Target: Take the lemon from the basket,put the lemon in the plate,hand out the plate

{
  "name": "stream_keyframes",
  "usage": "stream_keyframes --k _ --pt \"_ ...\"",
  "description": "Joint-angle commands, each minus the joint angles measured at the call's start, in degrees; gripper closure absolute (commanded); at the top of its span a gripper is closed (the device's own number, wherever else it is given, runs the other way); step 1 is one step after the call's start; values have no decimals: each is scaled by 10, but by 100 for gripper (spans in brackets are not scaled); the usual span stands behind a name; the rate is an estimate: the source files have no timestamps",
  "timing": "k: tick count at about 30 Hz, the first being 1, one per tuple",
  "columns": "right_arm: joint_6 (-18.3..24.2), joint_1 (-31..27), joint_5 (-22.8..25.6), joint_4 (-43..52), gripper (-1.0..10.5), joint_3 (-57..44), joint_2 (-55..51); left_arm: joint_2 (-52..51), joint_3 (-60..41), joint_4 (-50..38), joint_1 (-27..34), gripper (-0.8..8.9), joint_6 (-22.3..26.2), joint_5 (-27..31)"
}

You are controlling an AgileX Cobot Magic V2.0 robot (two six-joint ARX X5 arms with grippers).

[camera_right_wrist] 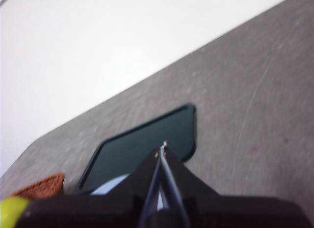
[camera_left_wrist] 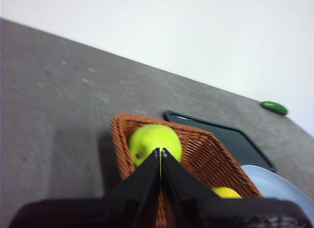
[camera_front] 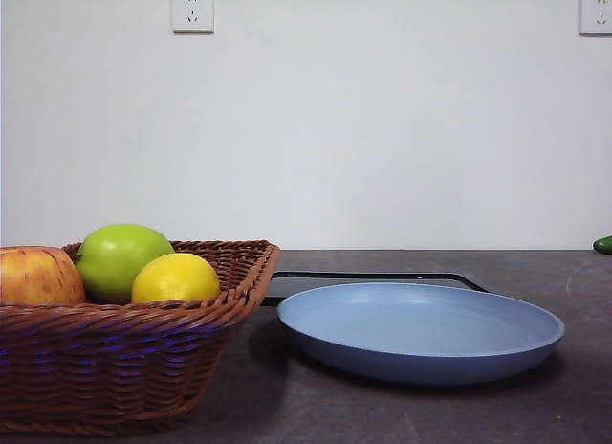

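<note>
The lemon (camera_front: pixel 175 278) lies in the brown wicker basket (camera_front: pixel 143 358) at the front left, beside a green apple (camera_front: pixel 122 260) and a red-yellow apple (camera_front: pixel 36 277). The light blue plate (camera_front: pixel 421 329) stands on the table to the basket's right. In the left wrist view my left gripper (camera_left_wrist: pixel 160 151) is shut and empty, on the near side of the basket (camera_left_wrist: pixel 206 149), with the green apple (camera_left_wrist: pixel 153 142) and a bit of the lemon (camera_left_wrist: pixel 225 192) ahead of it. My right gripper (camera_right_wrist: pixel 162 148) is shut and empty on the near side of the plate, well short of the black tray (camera_right_wrist: pixel 147 144). Neither arm shows in the front view.
A flat black tray (camera_front: pixel 368 279) lies behind the plate. A small green object (camera_front: pixel 603 244) lies at the table's far right edge; it also shows in the left wrist view (camera_left_wrist: pixel 274 107). Two wall sockets sit on the white wall behind.
</note>
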State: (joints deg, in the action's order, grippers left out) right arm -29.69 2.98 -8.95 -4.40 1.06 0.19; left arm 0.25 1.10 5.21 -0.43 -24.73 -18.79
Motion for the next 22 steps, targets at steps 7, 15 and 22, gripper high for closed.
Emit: stream_keyframes --k 7,15,22 --pt "3 1 -1 -125 944 119 54 52 105 93 1 806 -22 -7" --pt "103 1 -2 -191 944 253 170 196 235 115 1 806 38 -57" --pt "179 1 -30 -278 943 366 297 325 356 197 -5 806 115 -75"
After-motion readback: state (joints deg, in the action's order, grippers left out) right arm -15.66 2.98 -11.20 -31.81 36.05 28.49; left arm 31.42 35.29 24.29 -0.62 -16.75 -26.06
